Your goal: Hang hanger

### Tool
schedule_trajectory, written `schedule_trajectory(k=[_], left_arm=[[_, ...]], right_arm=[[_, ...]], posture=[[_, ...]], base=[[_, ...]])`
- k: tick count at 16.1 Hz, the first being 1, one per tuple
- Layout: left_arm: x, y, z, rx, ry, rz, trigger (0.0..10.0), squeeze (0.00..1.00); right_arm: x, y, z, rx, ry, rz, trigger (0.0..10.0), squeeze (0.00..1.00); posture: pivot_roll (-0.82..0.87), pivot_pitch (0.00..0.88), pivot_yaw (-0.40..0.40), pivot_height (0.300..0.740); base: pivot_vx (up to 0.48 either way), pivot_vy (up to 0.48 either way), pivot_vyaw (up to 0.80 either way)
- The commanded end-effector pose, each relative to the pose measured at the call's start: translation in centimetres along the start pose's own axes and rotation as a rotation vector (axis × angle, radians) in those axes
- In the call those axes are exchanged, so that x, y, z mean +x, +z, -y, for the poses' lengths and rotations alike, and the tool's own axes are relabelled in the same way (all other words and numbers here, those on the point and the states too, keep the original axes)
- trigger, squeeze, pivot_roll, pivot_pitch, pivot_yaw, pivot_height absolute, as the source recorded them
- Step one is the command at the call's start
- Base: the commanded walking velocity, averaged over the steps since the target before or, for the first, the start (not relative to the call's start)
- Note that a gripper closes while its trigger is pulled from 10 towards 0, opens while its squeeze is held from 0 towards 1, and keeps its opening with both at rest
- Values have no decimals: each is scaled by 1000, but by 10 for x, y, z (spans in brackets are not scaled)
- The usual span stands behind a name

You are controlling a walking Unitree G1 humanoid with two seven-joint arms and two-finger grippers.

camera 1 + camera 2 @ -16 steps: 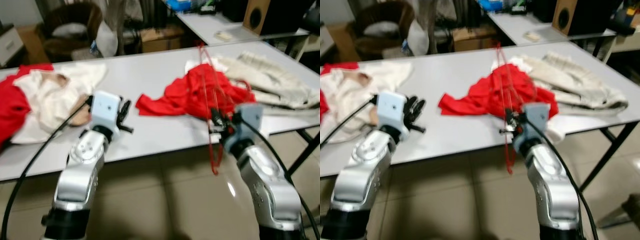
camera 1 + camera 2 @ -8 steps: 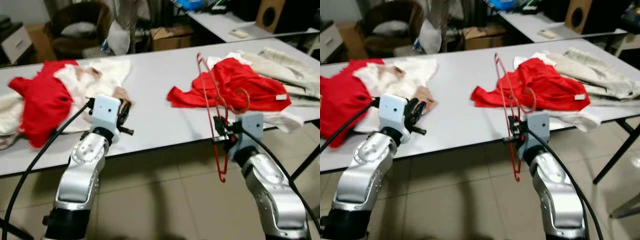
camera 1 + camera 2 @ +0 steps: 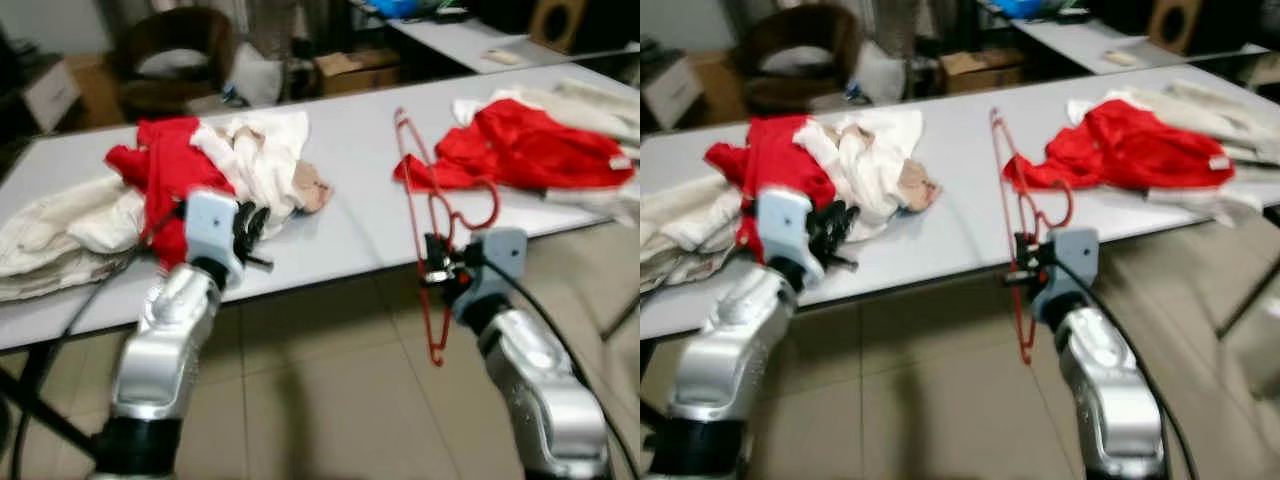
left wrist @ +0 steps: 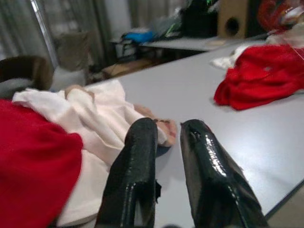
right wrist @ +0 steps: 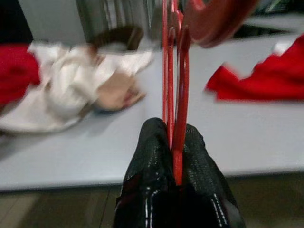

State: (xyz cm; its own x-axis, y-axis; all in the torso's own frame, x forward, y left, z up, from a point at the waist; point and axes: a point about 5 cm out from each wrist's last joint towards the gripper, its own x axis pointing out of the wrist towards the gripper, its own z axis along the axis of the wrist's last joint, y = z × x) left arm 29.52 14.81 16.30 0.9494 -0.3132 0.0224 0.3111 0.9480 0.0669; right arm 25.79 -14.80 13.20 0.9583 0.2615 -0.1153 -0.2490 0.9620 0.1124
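nearest you, both silver arms are reaching forward from the bottom of the head views, elbows bent, wrists level with the near edge of the grey table [image 3: 350, 215]. your right gripper [image 3: 1022, 262] is hanging just off that edge over the tiled floor [image 3: 330, 400], and its two black fingers [image 5: 156, 156] are clamped tight on the red hanger [image 3: 432, 250]. the hanger is standing roughly upright in the grip, its thin wires running up over the tabletop and down below the gripper, with the curled hook showing beside the wrist. in the right wrist view the wires are passing straight between the pinched fingers.

your left gripper [image 3: 250, 228] is hovering at the table edge by the left clothes pile, holding nothing; its fingers [image 4: 137, 175] are standing slightly parted with a narrow gap between them.

the head views are blurring, so fine detail on the hanger and the fabrics is hard to make out.

on the table, a heap of red and cream clothes [image 3: 215, 165] is lying just beyond the left gripper, with pale cloth [image 3: 50, 235] spilling toward the left end. farther right, a red garment [image 3: 530, 150] is lying well apart from that heap, with light fabric behind it cut off by the frame. beyond the table, a dark chair [image 3: 170, 50] and a cardboard box [image 3: 355, 70] are sitting in the background.
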Motion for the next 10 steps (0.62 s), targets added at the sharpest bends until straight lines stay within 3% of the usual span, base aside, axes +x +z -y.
schedule_trajectory(k=[1, 4, 8, 9, 10], left_arm=[[-4, -5, -8, 2, 31, -25, 10000, 0], [-6, -9, -14, 5, 60, -42, 10000, 0], [-7, -11, -16, -11, 47, -65, 10000, 4], [-7, -12, -15, -41, 50, -75, 10000, 878], [-6, -13, -17, -50, 60, -78, 10000, 1000]], right_arm=[[4, 4, -6, 7, 36, 20, 10000, 0], [10, 6, -1, 1, 2, 31, 10000, 0], [16, 11, 4, 45, -14, 51, 10000, 0], [18, 11, 2, 47, 5, 55, 10000, 0], [19, 12, 1, 44, 12, 59, 10000, 0]], posture=[[-103, 0, 62, 740], [-80, 0, 47, 740], [-72, 0, 43, 740], [-73, 0, 40, 740], [-78, 0, 43, 740]], base=[[0, 0, 0], [0, 0, 0], [346, 0, 0], [390, 0, 0], [386, 0, 0]])
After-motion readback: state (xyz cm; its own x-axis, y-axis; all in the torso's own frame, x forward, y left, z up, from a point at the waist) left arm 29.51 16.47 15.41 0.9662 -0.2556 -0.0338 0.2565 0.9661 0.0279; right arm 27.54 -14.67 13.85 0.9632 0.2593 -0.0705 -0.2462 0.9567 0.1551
